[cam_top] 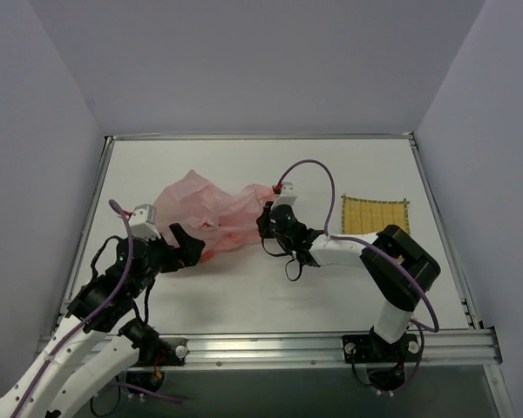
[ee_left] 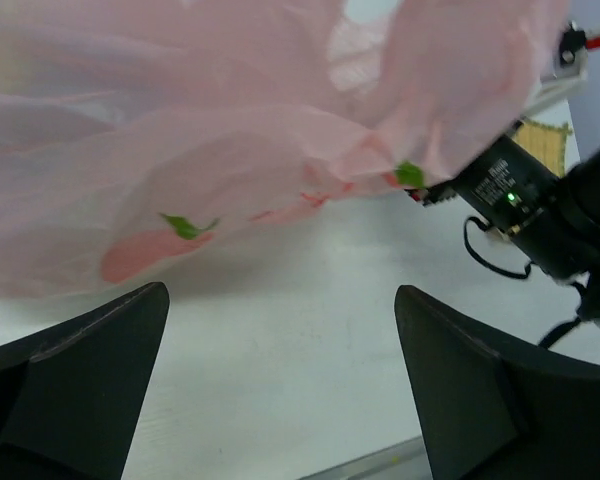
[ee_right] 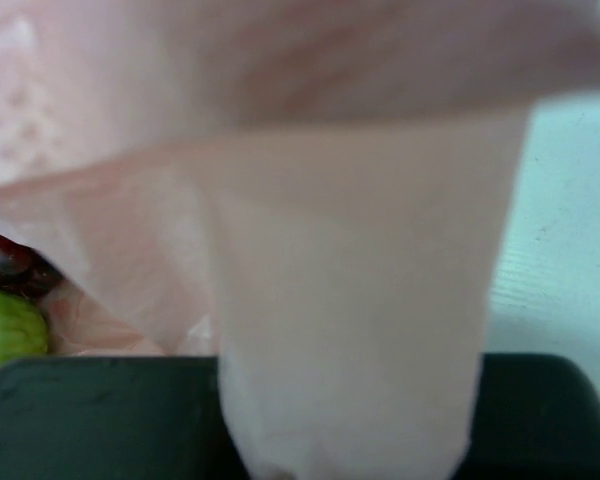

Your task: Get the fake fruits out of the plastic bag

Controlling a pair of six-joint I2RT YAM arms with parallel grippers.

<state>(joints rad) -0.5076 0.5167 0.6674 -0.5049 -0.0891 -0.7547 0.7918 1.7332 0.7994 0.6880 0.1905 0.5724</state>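
While the right fingers (ee_right: 90, 420) clench a fold of the plastic bag (cam_top: 205, 209), which lies crumpled on the tabletop (cam_top: 270, 296) left of centre, the left fingers (ee_left: 480, 390) are spread wide and empty at its near edge. A lime-green fruit (ee_right: 5, 335) and the grape bunch (ee_right: 10, 258) show inside the film, so emptying seems barely begun. Next, the left arm likely must find the bag's mouth, which I cannot make out, and reach a fruit without snagging film.
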